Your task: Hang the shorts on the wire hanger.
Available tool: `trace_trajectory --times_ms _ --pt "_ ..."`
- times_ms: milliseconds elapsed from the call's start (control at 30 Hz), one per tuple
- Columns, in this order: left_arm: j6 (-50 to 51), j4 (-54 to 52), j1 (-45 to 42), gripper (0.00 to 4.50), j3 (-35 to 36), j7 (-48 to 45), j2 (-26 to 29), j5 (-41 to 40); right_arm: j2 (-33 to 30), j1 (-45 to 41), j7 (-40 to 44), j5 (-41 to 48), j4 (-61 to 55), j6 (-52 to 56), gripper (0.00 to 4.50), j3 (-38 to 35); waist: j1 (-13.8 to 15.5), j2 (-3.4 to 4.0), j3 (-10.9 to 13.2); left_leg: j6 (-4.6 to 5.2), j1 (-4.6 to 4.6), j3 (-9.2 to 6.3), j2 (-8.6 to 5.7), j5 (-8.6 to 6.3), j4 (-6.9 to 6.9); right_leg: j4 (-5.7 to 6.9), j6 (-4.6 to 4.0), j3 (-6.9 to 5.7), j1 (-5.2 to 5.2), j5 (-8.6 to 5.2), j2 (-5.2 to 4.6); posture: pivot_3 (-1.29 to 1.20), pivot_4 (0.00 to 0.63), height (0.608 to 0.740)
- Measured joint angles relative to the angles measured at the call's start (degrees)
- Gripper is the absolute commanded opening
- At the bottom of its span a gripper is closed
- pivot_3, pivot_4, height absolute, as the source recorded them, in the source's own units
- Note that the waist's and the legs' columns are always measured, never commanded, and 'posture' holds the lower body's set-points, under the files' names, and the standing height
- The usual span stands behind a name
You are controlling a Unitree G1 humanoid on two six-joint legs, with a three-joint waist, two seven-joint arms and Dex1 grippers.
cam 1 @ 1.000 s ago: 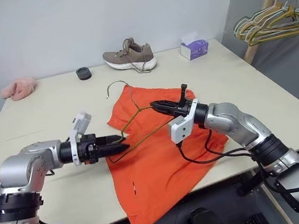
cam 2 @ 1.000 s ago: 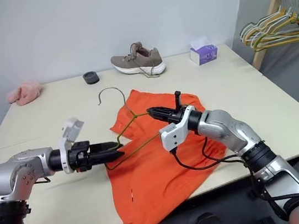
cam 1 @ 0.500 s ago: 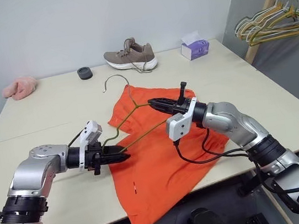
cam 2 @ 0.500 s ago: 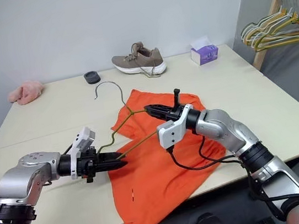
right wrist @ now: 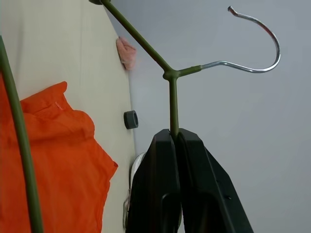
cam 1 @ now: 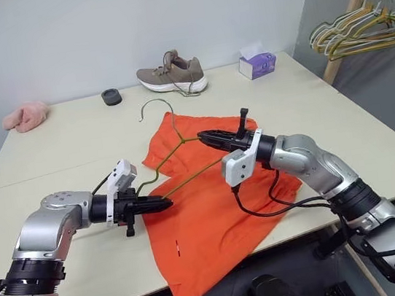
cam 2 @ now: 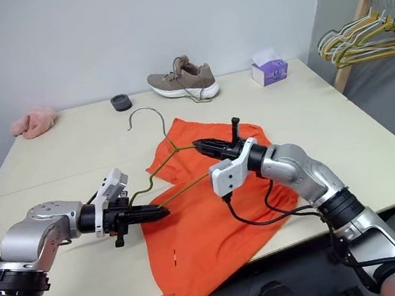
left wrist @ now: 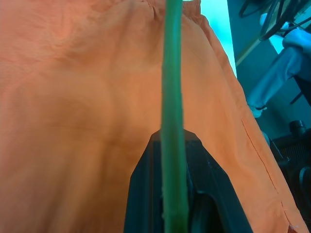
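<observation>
The orange shorts (cam 1: 208, 220) lie spread on the table (cam 1: 58, 149), their lower part hanging over its front edge. The wire hanger (right wrist: 173, 104) is held up above them, its hook toward the back of the table. My right gripper (cam 1: 203, 137) is shut on the hanger's wire just below the neck. My left gripper (cam 1: 166, 204) is shut at the shorts' left edge, its fingertips pinched on the hanger's lower wire. The hanger's lower wire (left wrist: 172, 97) passes between those fingers.
At the back of the table stand a brown shoe (cam 1: 172, 75), a purple tissue box (cam 1: 257, 63), a small black round thing (cam 1: 110, 96) and a pink fluffy cloth (cam 1: 25, 115). A wooden rack with bunched hangers (cam 1: 361, 25) is at the far right.
My left gripper was open beside the hanger's lower corner; it has dropped slightly and closed on the hanger's lower wire. The right gripper still holds the hanger in the same place.
</observation>
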Motion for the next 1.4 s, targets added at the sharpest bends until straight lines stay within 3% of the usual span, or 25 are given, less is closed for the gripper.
trace_trajectory --times_ms 33,233,400,433,700,1067,1167,1400 --pt "-0.02 -0.06 -0.01 0.00 0.00 0.10 -0.05 0.03 -0.22 0.63 0.66 0.63 -0.73 0.26 0.69 -0.02 0.01 0.00 0.00 0.00 0.00 0.00 0.01 0.00 0.00 0.00 0.00 -0.01 0.00 0.00 0.00 -0.23 0.058 0.740" --pt "-2.30 -0.04 0.00 0.00 -0.04 1.86 -0.12 2.14 -2.74 5.32 9.00 8.24 -8.64 6.35 2.68 -0.96 0.06 0.00 0.00 0.00 0.00 0.00 0.00 0.00 0.02 -0.01 0.01 0.00 0.01 0.00 -0.01 -0.23 0.058 0.740" --pt "-10.43 1.00 -0.06 0.00 -0.10 5.63 -1.60 6.85 -4.90 7.77 17.07 19.27 -18.11 22.50 4.44 -6.78 0.19 -0.01 0.00 0.00 -0.01 -0.02 0.02 0.00 0.02 -0.02 0.00 -0.04 0.02 0.00 -0.19 -0.24 0.055 0.740" --pt "-13.05 1.66 -0.08 0.00 -0.37 6.36 -1.61 8.51 -5.80 8.26 18.76 21.27 -19.56 26.47 4.48 -7.95 0.25 -0.01 0.00 0.00 -0.01 -0.02 0.02 0.00 0.01 -0.03 0.00 -0.04 0.02 0.00 -0.20 -0.24 0.053 0.740" --pt "-30.89 3.50 -1.33 0.00 -2.64 6.59 -1.09 17.76 -15.35 11.36 28.57 31.82 -29.48 53.17 4.48 -13.19 0.26 0.00 0.00 0.00 -0.01 0.05 0.03 0.00 0.00 -0.05 0.02 -0.01 0.00 -0.01 -0.23 -0.25 0.051 0.740" --pt "-35.13 4.04 -2.21 0.00 -4.30 4.39 -1.16 20.15 -16.67 5.33 33.79 29.08 -26.27 58.15 4.48 -2.23 -0.16 0.00 0.00 0.01 -0.03 0.21 0.04 -0.01 0.00 -0.05 0.25 0.07 -0.06 -0.19 -0.19 -0.24 0.040 0.740" --pt "-34.77 3.50 -2.30 0.00 -4.32 4.08 -1.30 20.12 -15.94 4.31 35.67 28.73 -24.80 59.81 3.90 1.55 -0.14 -0.01 -0.01 0.01 -0.05 0.18 0.05 -0.01 0.00 -0.05 0.26 0.05 -0.07 -0.19 -0.20 -0.24 0.038 0.740" --pt "-34.92 2.49 -2.30 0.00 -4.38 3.73 -1.30 20.21 -15.18 2.34 37.52 26.62 -20.88 61.61 1.46 4.63 -0.09 -0.01 -0.01 0.01 -0.04 0.15 0.05 -0.01 0.01 -0.03 0.26 0.03 -0.07 -0.18 -0.21 -0.24 0.038 0.740"
